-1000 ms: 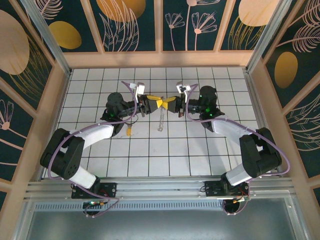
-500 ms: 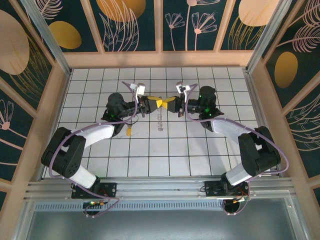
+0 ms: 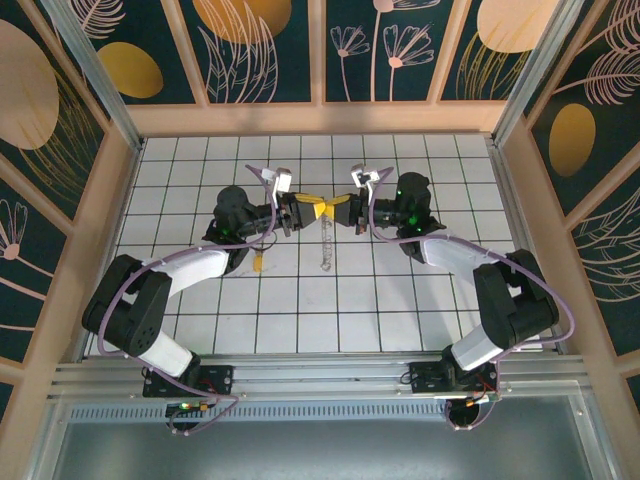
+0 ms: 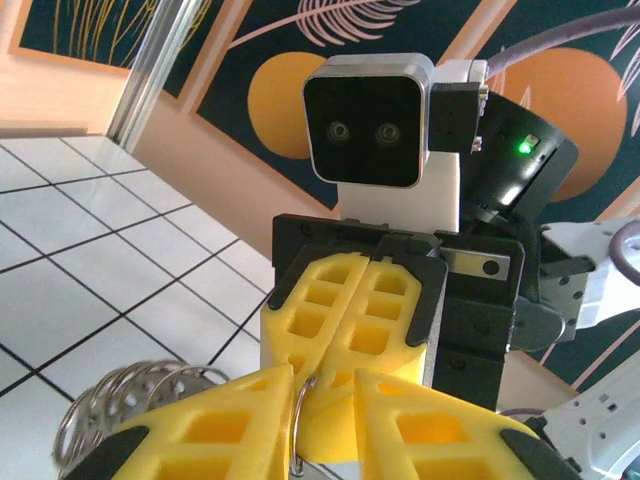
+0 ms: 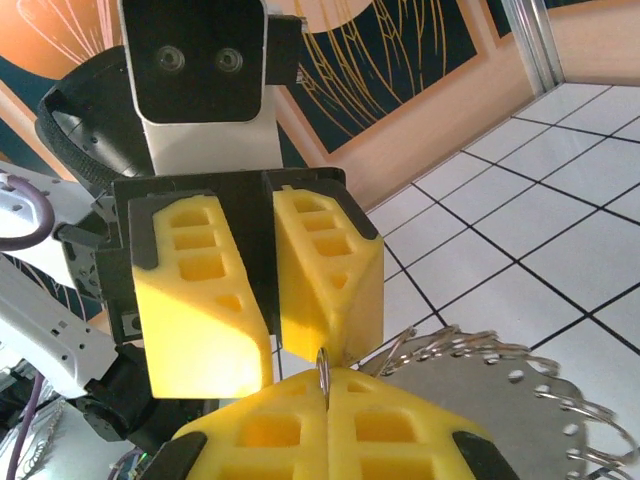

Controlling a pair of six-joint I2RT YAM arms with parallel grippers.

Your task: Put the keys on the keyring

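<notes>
Centrally, the right gripper [image 5: 326, 385] clamps the keyring [image 3: 325, 243] aloft while the left gripper [image 4: 322, 385] straddles its wire, jaws slightly apart; the key [image 3: 258, 263] lies on the tiles [image 3: 400, 300], so fetching it probably comes next.

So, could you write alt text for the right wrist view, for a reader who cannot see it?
The right hand, its yellow fingers shut, pinches the thin wire of the silvery keyring, seen against the white tiled table. The left hand faces it closely, fingers slightly apart.
</notes>
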